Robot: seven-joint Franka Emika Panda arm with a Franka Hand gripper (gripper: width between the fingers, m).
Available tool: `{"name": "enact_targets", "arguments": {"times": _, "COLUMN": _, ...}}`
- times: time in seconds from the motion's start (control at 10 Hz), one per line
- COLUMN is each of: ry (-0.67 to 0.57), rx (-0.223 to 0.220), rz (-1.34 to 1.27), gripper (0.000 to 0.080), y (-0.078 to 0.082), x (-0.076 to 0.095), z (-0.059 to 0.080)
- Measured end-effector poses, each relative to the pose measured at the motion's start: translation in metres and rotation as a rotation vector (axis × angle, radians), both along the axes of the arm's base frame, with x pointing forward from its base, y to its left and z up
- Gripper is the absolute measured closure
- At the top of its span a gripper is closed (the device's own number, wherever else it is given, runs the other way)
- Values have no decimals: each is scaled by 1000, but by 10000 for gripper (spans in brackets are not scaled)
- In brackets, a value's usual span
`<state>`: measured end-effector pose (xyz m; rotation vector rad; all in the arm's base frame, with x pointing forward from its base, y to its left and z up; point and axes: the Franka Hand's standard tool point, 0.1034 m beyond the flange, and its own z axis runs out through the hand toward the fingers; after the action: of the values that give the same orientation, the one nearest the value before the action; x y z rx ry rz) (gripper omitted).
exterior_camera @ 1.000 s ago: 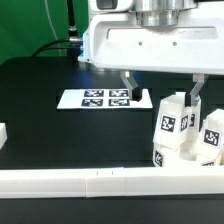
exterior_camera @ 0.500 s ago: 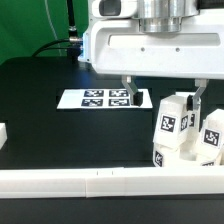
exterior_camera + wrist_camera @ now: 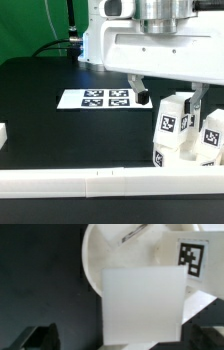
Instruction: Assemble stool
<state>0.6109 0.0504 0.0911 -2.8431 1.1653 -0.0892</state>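
Observation:
Three white stool legs with black-and-white tags stand upright at the exterior view's right: one under my gripper and two further right. My gripper is open, with one finger on each side of the top of the nearest leg and not touching it. In the wrist view the same leg stands between my dark fingertips, with gaps on both sides, on the round white seat disc. A second tagged leg stands beside it. My gripper holds nothing.
The marker board lies flat on the black table behind and to the left of the gripper. A long white rail runs along the front edge. A small white block sits at the far left.
The gripper's left finger has moved right and slightly down, closer to the leg. The right finger has hardly shifted. The legs have not moved.

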Motion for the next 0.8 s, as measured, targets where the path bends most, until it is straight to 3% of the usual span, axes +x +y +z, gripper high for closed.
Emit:
{"name": "enact_targets", "arguments": {"times": 0.1, "ry": 1, "rx": 3, "rz": -61, "gripper": 151, "y": 1, "x": 0, "z": -2}}
{"name": "enact_targets", "arguments": {"times": 0.3, "ry": 0, "rx": 2, "rz": -57, "gripper": 388, "y": 2, "x": 0, "z": -2}}
{"name": "enact_targets", "arguments": {"times": 0.4, "ry": -1, "rx": 2, "rz": -56, "gripper": 388, "y": 3, "x": 1, "z": -1}}
{"name": "enact_targets", "arguments": {"times": 0.5, "ry": -2, "rx": 2, "rz": -53, "gripper": 462, "y": 5, "x": 1, "z": -1}}
{"name": "enact_targets", "arguments": {"times": 0.8, "ry": -5, "rx": 7, "rz": -116, "gripper": 462, "y": 7, "x": 1, "z": -1}}
